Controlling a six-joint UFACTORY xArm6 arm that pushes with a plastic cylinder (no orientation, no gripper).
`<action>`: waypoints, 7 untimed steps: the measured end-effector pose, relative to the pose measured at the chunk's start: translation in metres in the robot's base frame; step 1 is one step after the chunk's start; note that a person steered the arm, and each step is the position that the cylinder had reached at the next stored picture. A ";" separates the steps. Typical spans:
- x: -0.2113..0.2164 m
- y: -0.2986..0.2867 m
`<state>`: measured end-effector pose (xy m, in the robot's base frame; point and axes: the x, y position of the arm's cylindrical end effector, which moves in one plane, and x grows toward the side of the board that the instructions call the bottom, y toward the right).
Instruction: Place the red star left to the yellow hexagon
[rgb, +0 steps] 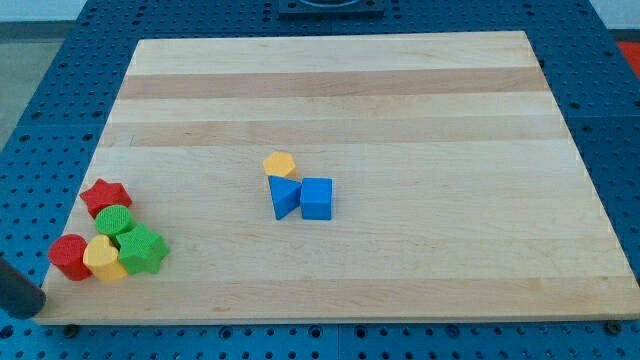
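End effector: my tip (38, 306) bare, bottom-left | red star (105, 196) far left of yellow hexagon (280, 165)

Dark rod (20, 290) cut off at the view's left edge, my tip in view.

Only a short stretch of my arm shows: the straight dark rod, entering from the view's left edge near the bottom corner and slanting down towards the view's right. My tip (37, 306) is the rod's blunt, rounded lower end, the part of the rod lying furthest to the view's right and lowest in the view, low in the bottom-left corner. Above and to the left of my tip the rod is cut off by the edge of the view, so the wrist and the other links are out of sight.
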<state>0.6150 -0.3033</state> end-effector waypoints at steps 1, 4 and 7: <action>0.000 0.000; -0.055 0.033; -0.052 -0.001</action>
<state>0.5627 -0.3047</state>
